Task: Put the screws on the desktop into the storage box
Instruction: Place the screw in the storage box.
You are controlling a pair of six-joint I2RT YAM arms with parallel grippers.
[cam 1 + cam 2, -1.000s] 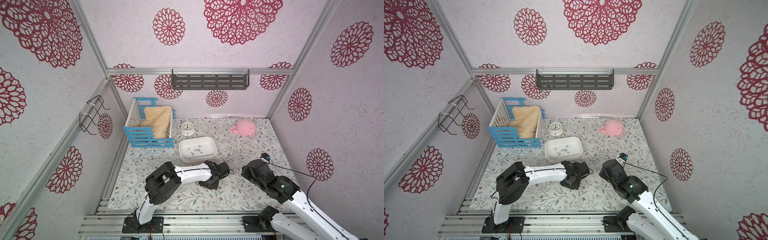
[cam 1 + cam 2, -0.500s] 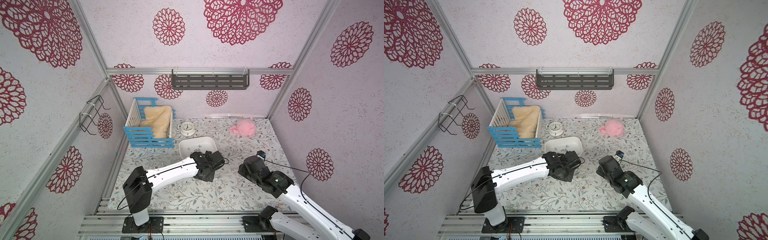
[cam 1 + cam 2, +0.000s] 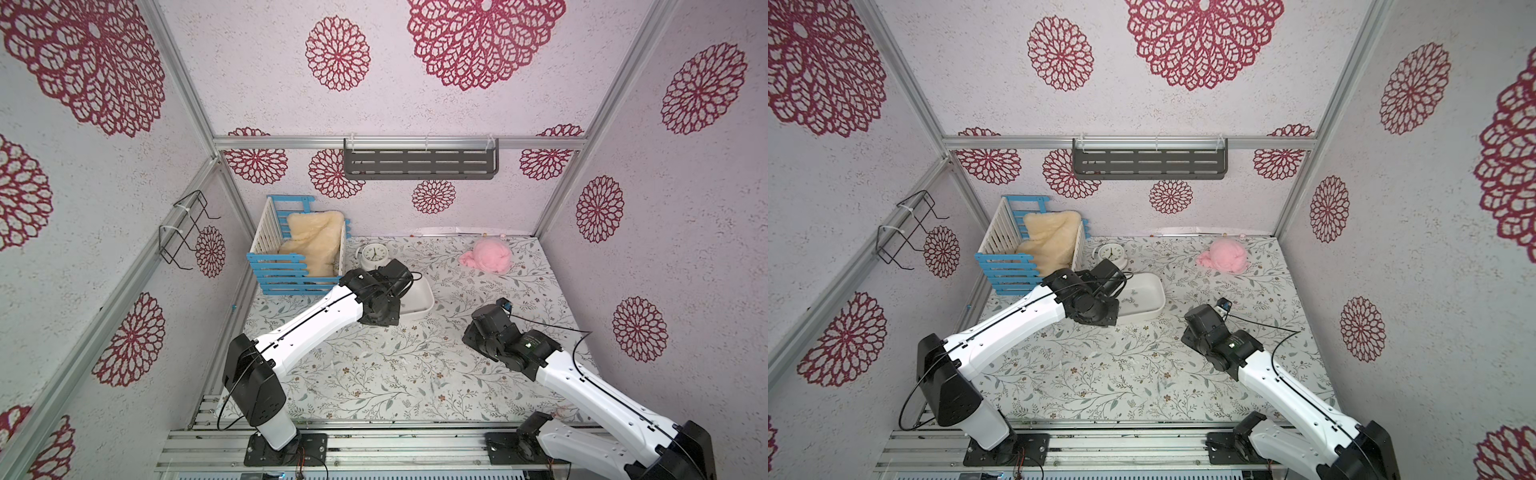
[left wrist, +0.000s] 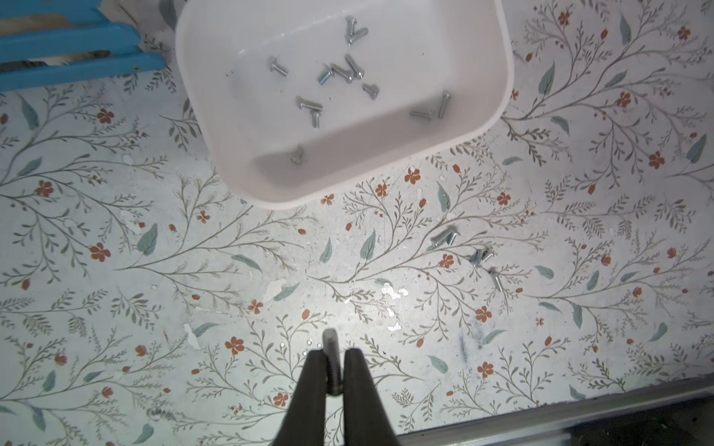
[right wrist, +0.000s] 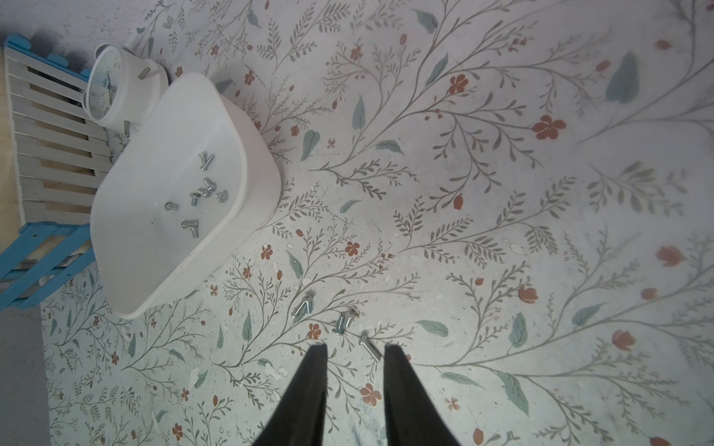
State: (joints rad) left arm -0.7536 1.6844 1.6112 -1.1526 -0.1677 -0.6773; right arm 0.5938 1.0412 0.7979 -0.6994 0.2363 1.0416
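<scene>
My left gripper (image 4: 333,351) is shut on one silver screw (image 4: 331,345), whose threaded end sticks out past the fingertips above the desktop (image 4: 193,270). The white storage box (image 4: 498,58) lies beyond it and holds several screws (image 4: 340,71). In both top views the left wrist (image 3: 378,291) hangs over the near left part of the box (image 3: 422,301) (image 3: 1148,305). A few loose screws (image 5: 301,307) (image 5: 342,322) (image 5: 369,347) lie on the desktop near the box (image 5: 255,162). My right gripper (image 5: 355,349) is open well above them, and nothing is between its fingertips.
A blue-and-white crate (image 3: 299,257) with cream fleece stands at the back left, and a round white clock (image 3: 374,254) stands behind the box. A pink cloth (image 3: 486,255) lies at the back right. A grey shelf (image 3: 419,164) and a wire rack (image 3: 183,228) hang on the walls.
My left arm has stretched out and carried its gripper from mid-table back to the box. My right arm has shifted a little back and left.
</scene>
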